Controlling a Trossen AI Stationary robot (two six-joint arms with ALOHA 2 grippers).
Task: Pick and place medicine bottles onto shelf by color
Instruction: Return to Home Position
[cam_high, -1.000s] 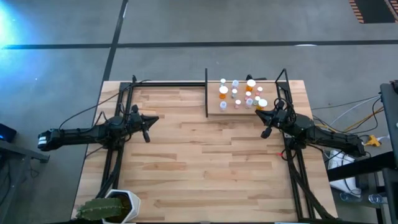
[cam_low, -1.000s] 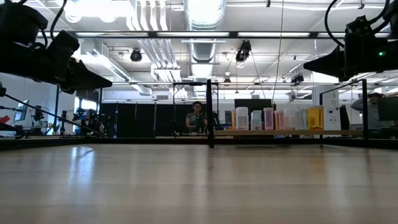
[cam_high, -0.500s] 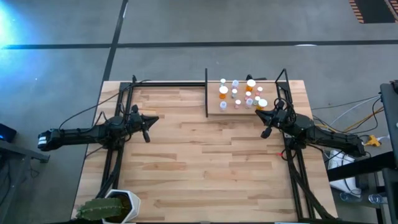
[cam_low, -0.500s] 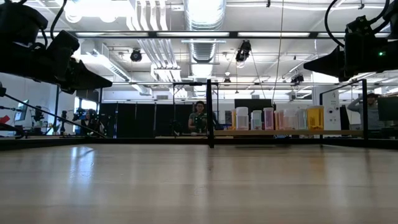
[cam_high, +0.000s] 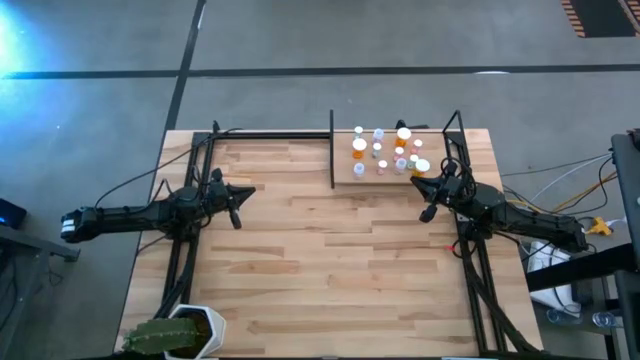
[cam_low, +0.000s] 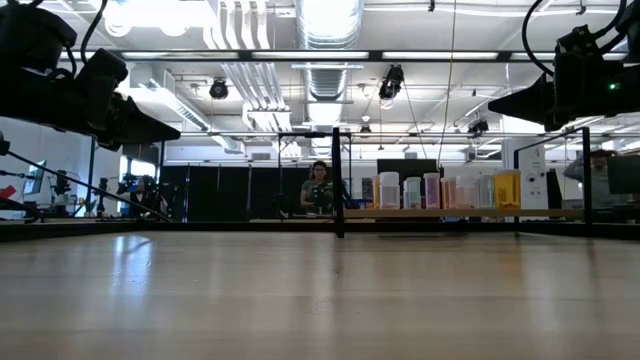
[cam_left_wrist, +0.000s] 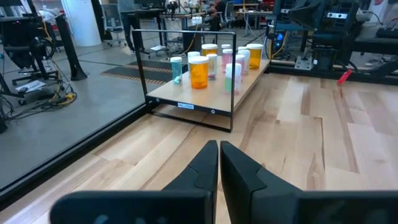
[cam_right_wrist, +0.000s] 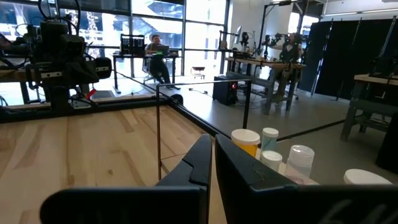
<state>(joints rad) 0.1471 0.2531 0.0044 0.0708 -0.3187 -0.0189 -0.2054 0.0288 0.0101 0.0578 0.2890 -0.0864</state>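
Pale wood table (cam_high: 320, 280), planked, seen from above with both arms low over it. A cluster of medicine bottles (cam_high: 385, 152) stands upright, white caps up, on the shelf (cam_high: 343, 178) at the table's far edge, right of centre. They sit inside its thin black rods, to the right of the upright divider bar (cam_high: 332, 150). From the left wrist view: an orange bottle (cam_left_wrist: 198, 72) on the shelf corner nearest the left arm, a bluish bottle (cam_left_wrist: 176, 68) just beside it, a second orange one (cam_left_wrist: 254, 55) farther back, clear and pale ones between. Over the table's left side hovers the left gripper (cam_high: 236, 218), well apart from the shelf. Its fingers (cam_left_wrist: 202, 169) are pressed together with only a thin slit between, and nothing is held. Near the shelf's front right corner is the right gripper (cam_high: 428, 212), its fingers (cam_right_wrist: 196, 160) likewise together and empty. Near left corner: potted green plant (cam_high: 175, 335). Beyond the table a person (cam_low: 318, 190) is visible in the room.
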